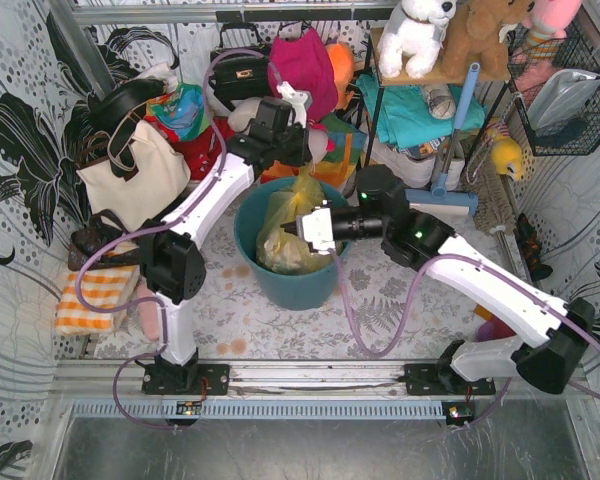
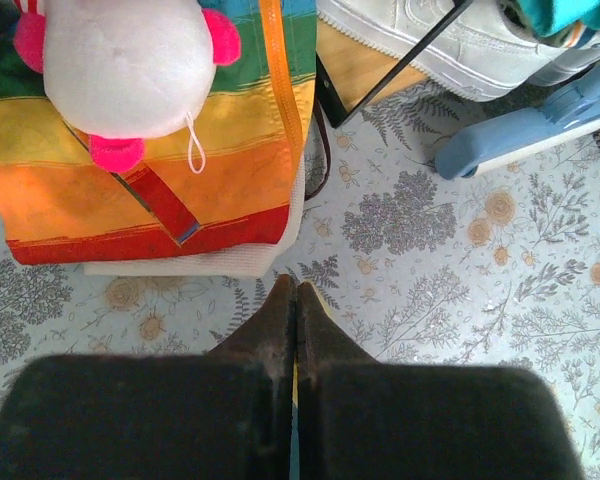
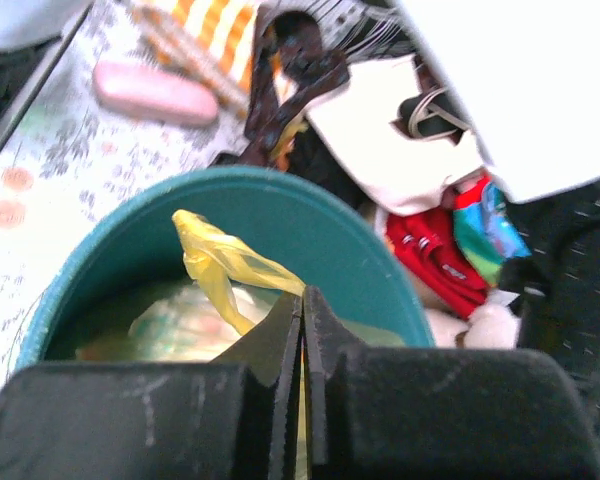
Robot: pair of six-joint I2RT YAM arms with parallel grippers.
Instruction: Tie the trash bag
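The bag (image 1: 280, 235) sits in the bin (image 1: 290, 285), top end stretched toward 12 o'clock. Your left gripper (image 2: 296, 290) and right gripper (image 3: 302, 295) each pinch its film. At 12 o'clock, clutter (image 1: 300, 65) crowds the rim.

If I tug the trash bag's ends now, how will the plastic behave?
Probably floppy: the trash bag has a free end drooping in a twisted strip. Likely light: crumpled paper seems to show through. The thin film may slip or stretch in the shut right hand.
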